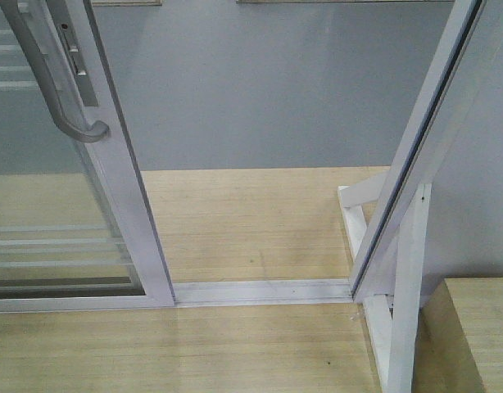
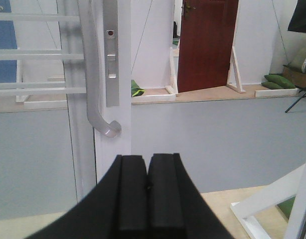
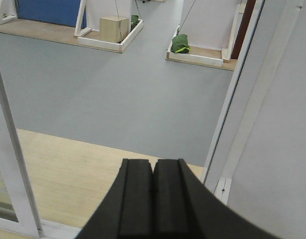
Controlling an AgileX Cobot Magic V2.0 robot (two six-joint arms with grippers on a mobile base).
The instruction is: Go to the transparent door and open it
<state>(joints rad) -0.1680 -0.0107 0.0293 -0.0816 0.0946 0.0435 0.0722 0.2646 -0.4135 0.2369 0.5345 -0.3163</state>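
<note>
Both hands empty, pads pressed together: left hand (image 2: pixel 147 185) low before the handle (image 2: pixel 95 79), apart from it; right hand (image 3: pixel 153 191) facing the gap. Door (image 1: pixel 112 176) stands at left, slid aside on its track (image 1: pixel 260 291).

Left gripper (image 2: pixel 147 186): two matte black rectangular pads, flat-faced, flanked by curved black outer shells, at bottom centre of frame. Right gripper (image 3: pixel 153 191): same black pads and curved shells. No cables, screws or markings visible.
</note>
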